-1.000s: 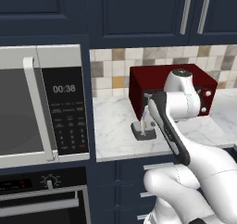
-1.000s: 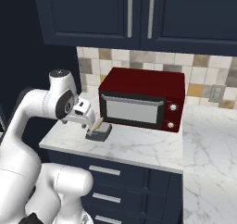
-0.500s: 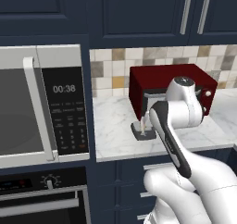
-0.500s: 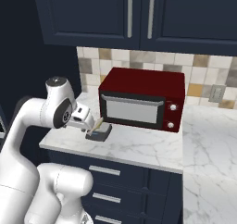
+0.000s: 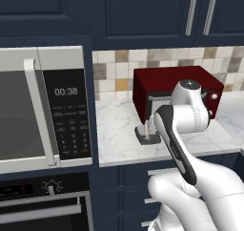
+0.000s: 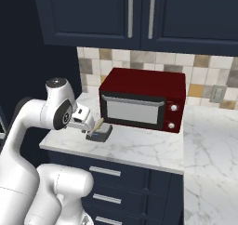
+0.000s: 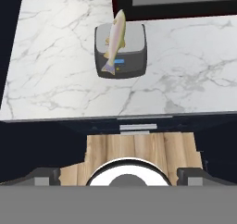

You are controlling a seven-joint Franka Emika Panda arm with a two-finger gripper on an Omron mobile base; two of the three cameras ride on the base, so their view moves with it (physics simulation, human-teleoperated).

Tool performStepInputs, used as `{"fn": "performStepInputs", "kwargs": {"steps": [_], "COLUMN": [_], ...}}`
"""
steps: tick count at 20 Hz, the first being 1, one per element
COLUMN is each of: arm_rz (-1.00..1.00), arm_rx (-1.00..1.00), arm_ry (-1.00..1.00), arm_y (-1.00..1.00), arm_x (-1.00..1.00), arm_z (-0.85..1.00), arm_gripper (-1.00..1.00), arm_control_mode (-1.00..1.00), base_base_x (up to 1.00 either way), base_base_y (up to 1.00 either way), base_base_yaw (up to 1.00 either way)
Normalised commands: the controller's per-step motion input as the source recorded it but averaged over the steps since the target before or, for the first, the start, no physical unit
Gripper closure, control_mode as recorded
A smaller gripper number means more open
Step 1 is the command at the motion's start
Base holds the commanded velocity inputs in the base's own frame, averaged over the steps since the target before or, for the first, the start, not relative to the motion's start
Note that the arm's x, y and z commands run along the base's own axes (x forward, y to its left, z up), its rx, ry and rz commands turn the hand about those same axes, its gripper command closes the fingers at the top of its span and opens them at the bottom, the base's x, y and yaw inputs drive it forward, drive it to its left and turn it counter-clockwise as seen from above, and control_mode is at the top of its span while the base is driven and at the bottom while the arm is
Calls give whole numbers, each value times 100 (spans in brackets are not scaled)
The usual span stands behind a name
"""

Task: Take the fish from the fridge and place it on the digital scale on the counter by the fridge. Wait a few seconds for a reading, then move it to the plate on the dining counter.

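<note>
The fish [image 7: 114, 41], pale beige-grey, lies lengthwise across the digital scale [image 7: 132, 56], with its tail over the scale's front edge. The dark-grey scale [image 6: 99, 135] stands on the white marble counter [image 6: 139, 147], just in front of the dark-red box. My gripper [image 7: 119, 174] is open and holds nothing. It hangs back from the scale, over the counter's front edge, with its fingertips [image 7: 46, 175] wide apart. In the right base view the gripper [image 6: 91, 125] sits just left of the fish [image 6: 99, 123]. In the left base view my arm covers part of the scale [image 5: 144, 135].
The big dark-red box [image 6: 144, 98] stands right behind the scale. A built-in microwave [image 5: 43, 106] and an oven [image 5: 43, 211] fill the tall unit to the left. Navy upper cabinets [image 6: 139, 15] hang overhead, and navy drawers [image 6: 111, 182] sit under the counter.
My arm has shifted only slightly, the hand staying a little back from the scale. The fish has stayed on the scale.
</note>
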Motion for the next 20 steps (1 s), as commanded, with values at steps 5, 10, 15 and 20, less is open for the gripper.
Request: {"fn": "performStepInputs", "kwargs": {"steps": [5,10,15,20], "arm_rz": [0,0,0,0], "arm_rx": [0,0,0,0], "arm_ry": [0,0,0,0], "arm_y": [0,0,0,0], "arm_x": [0,0,0,0], "arm_z": [0,0,0,0], "arm_gripper": [-100,-100,-100,-100], "arm_control_mode": [-100,-100,-100,-100], "base_base_x": [0,0,0,0], "base_base_y": [0,0,0,0], "base_base_yaw": [0,0,0,0]}}
